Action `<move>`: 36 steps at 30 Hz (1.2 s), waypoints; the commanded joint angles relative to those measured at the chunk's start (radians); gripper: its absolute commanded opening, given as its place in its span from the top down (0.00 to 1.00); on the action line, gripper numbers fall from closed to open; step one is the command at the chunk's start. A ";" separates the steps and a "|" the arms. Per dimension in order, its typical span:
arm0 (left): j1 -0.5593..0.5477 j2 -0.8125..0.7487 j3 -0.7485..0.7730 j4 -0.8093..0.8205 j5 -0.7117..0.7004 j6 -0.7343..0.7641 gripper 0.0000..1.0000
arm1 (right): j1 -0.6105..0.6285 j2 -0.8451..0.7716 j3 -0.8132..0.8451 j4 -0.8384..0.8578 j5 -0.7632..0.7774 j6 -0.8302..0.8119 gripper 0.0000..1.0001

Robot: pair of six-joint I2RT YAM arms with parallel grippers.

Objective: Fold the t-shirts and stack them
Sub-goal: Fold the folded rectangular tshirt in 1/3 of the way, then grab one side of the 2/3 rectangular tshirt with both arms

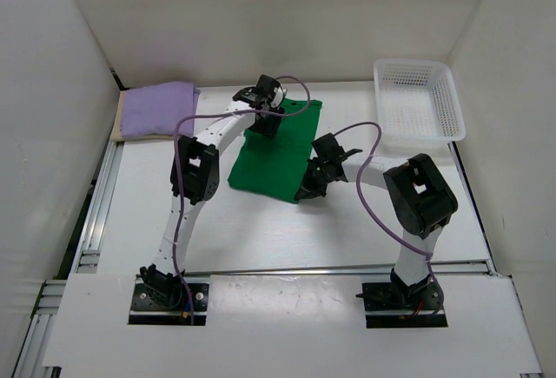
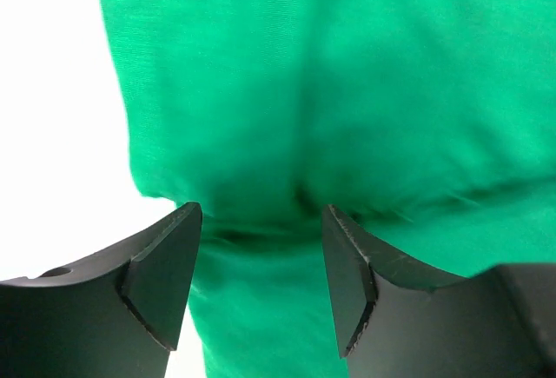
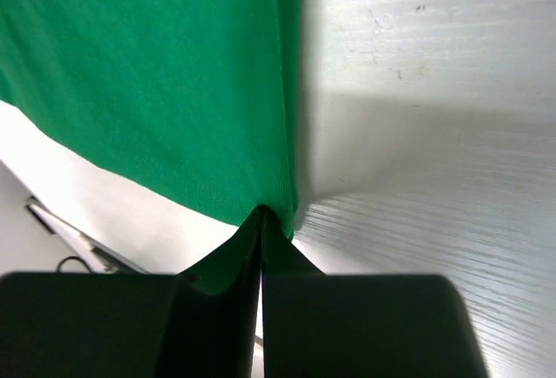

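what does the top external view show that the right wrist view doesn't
Only top external: the purple t-shirt folded on the tan t-shirt at far left, the white basket at far right, and the left gripper at the green t-shirt's far end. Only right wrist: a close look at the right gripper shut on that shirt's corner. Both: the green t-shirt and the white table.

Matt, fine-knit cloth (the green t-shirt (image 2: 347,91))
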 commanded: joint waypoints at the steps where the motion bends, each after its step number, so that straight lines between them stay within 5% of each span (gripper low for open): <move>1: 0.047 0.022 0.054 0.007 -0.128 -0.001 0.32 | -0.007 -0.027 0.048 -0.078 0.042 -0.082 1.00; 6: 0.122 -0.166 0.046 0.007 -0.096 -0.001 0.24 | -0.007 -0.105 0.085 -0.144 0.071 -0.147 0.95; 8: 0.140 -0.249 -0.030 0.007 -0.053 -0.001 0.21 | -0.007 -0.125 0.094 -0.171 0.071 -0.157 0.78; 13: 0.151 -0.500 -0.422 0.007 0.073 -0.001 0.18 | -0.016 -0.138 0.073 -0.216 0.036 -0.157 0.52; 17: 0.151 -0.544 -0.607 -0.045 0.182 -0.001 0.18 | -0.016 -0.090 0.041 -0.185 -0.043 -0.118 0.47; 21: 0.160 -0.524 -0.707 -0.068 0.314 -0.001 0.21 | -0.016 -0.043 0.041 -0.118 -0.067 -0.072 0.45; 28: 0.179 -0.431 -0.736 -0.059 0.339 -0.001 0.22 | -0.034 0.040 0.030 -0.035 -0.158 -0.019 0.45; 36: 0.189 -0.368 -0.716 -0.050 0.401 -0.001 0.36 | -0.044 0.051 0.012 -0.026 -0.137 -0.001 0.63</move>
